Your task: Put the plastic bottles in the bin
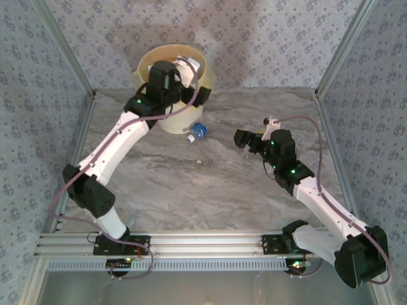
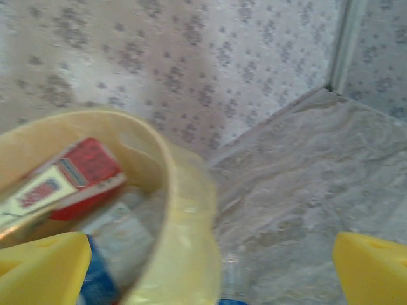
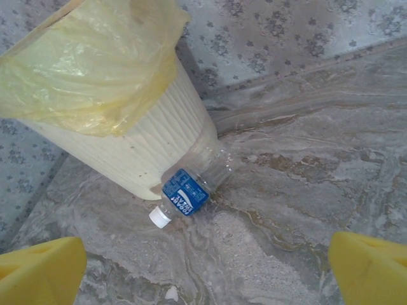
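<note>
Clear blue-labelled plastic bottle (image 3: 191, 188) lying at five o'clock of round cream-yellow bag-lined bin (image 1: 210, 77), touching its base. Left gripper (image 1: 196, 92) over the rim, right gripper (image 1: 243, 138) at bottle's three o'clock: both wide open, empty. Straddle label squarely, clear of bin wall.

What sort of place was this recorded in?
Probably a purpose-built robot test cell rather than a real room: a marble-look tabletop boxed in by aluminium frame posts, wallpaper-print backdrop panels, and an extrusion rail at the near edge.

Grey-blue floral wallpaper walls (image 1: 267, 38) on 3 sides, marble-look grey table (image 1: 210, 197), metal corner posts (image 1: 346, 47), alu rail (image 1: 203, 243) at near edge
</note>
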### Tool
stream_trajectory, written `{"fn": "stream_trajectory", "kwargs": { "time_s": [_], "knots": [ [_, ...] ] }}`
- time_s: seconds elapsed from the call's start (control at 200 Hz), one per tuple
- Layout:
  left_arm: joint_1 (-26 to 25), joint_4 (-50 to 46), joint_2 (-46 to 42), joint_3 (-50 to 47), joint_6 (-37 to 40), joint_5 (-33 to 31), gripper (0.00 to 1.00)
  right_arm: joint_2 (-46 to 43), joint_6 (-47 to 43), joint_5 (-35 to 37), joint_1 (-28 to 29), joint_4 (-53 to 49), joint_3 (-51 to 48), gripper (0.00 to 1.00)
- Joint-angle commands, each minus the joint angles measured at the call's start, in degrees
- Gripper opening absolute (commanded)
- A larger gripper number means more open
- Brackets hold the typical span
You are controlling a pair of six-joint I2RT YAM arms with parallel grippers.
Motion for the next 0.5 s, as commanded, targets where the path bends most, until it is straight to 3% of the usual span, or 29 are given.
{"fn": "stream_trajectory", "kwargs": {
  "time_s": [0.0, 0.15, 0.355, 0.495],
  "knots": [
    [-3.45, 2.72, -2.40, -4.58, -3.72, -3.72, 0.98, -1.45, 1.98, 2.01, -1.03, -1.16, -0.42, 1.00],
    [-7.45, 4.58, -3.73, -12.10, -5.92, -8.53, 0.98, -2.30, 3.87, 2.59, -2.51, -0.84, -2.05, 1.00],
    [-7.61, 6.44, -4.20, -21.01, -9.95, -9.17, 0.98, -3.08, 5.54, 1.89, -4.15, -0.65, -3.29, 1.00],
    [-7.63, 8.14, -2.52, -26.06, -9.12, -13.04, 0.98, -3.00, 5.95, 1.20, -4.75, -0.02, -3.86, 1.00]
  ]
}}
